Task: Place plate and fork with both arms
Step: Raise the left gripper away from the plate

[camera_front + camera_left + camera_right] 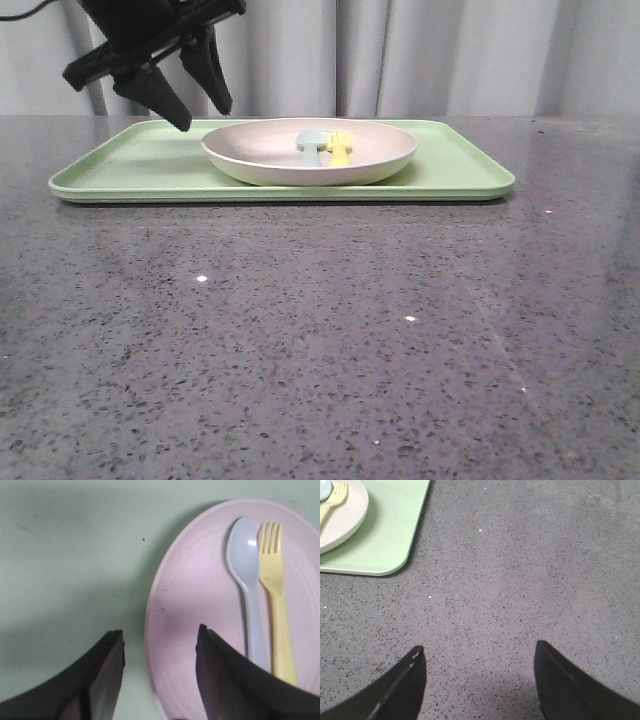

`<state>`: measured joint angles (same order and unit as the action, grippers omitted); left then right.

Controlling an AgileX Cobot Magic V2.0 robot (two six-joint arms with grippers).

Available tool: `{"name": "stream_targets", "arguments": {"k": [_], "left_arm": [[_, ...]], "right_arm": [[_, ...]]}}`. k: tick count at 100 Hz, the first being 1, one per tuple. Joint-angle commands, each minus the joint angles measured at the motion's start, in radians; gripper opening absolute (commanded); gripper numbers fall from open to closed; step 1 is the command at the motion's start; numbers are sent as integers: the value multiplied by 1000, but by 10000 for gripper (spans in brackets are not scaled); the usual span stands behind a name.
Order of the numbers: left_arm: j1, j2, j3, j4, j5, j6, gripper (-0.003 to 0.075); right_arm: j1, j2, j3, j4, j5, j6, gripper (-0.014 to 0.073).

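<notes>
- Nearest the camera in the front view lies a broad stretch of bare speckled grey surface [320,340]; nothing rests on it there.
- The right hand [479,680] appears only in its own wrist view, fingers spread apart and holding nothing, hovering over the grey surface off the tray's rounded corner. It seems to be waiting clear of the work.
- Farther back sits one light-green tray [130,165], flat on the surface.
- One plate [260,160] stands on the tray, roughly central.
- In the plate lie one fork [341,149] and one pale blue-green spoon [311,145], side by side and parallel, the fork at 3 o'clock of the spoon in the front view. Whether they touch is unclear.
- The left hand [188,95] hangs above the tray at about 10 o'clock of the plate, fingers apart and empty. In its wrist view the finger gap straddles the plate's rim, which I judge to be the hand drawing away after letting go of the plate's edge.
- Farthest back hangs a pleated grey curtain [450,55].
</notes>
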<state>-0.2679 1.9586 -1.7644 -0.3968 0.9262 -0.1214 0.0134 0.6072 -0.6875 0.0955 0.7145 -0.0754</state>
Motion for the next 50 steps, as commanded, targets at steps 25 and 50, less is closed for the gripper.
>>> {"name": "stream_targets", "arguments": {"k": [25,50], "left_arm": [[1,-370,238,135,-170,-17,336],[1,-715,576,189,-351,-17,336]], "right_arm": [[84,141,-111,46,-45,-9,469],[145,343,-298,108,34,-9,469]]}}
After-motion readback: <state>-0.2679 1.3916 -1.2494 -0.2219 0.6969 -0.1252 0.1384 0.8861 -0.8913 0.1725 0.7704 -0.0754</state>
